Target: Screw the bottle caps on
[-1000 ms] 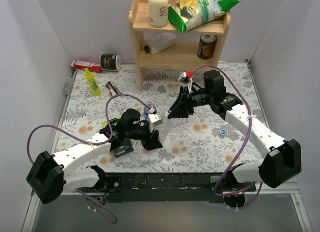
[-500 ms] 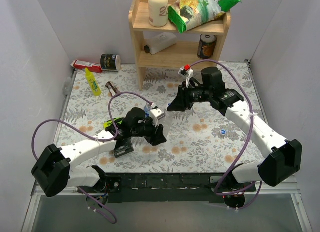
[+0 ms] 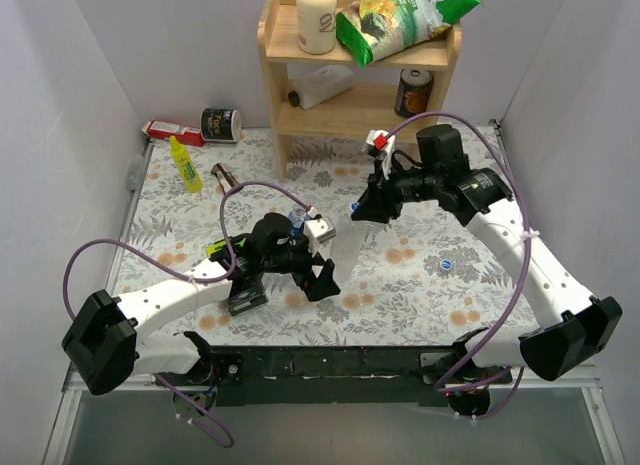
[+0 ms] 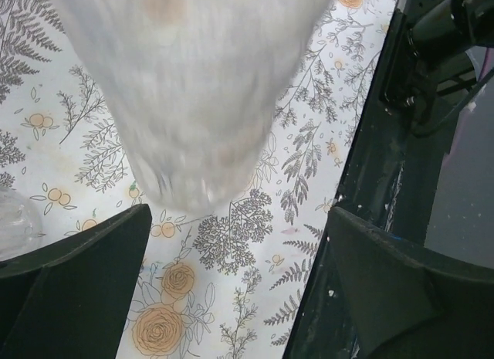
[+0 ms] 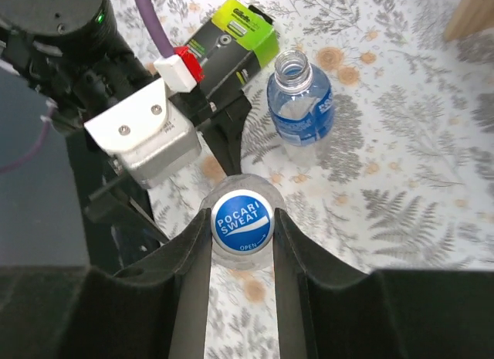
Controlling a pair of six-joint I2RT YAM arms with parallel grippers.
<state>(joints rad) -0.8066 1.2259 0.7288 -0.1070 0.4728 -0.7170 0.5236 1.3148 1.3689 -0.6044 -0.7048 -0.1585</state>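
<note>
The right wrist view shows my right gripper (image 5: 241,220) shut on a blue bottle cap (image 5: 241,222) that sits on the neck of the plain clear bottle (image 5: 231,260). That bottle (image 4: 201,89) is a blur at the top of the left wrist view. My left gripper (image 4: 239,282) stands wide open below it, touching nothing. From above, the left gripper (image 3: 325,278) is just in front of the right gripper (image 3: 357,213). The labelled bottle (image 5: 299,104) stands uncapped beside the left arm. A second blue cap (image 3: 445,264) lies on the cloth to the right.
A green razor pack (image 5: 231,38) lies by the left arm. A wooden shelf (image 3: 355,105) with a white bottle, a snack bag and a can stands at the back. A yellow squeeze bottle (image 3: 184,163), a tin (image 3: 221,125) and a red box sit back left.
My left gripper has opened wide and let go of the plain bottle. My right gripper has drawn slightly back and to the right, still shut on the cap.
</note>
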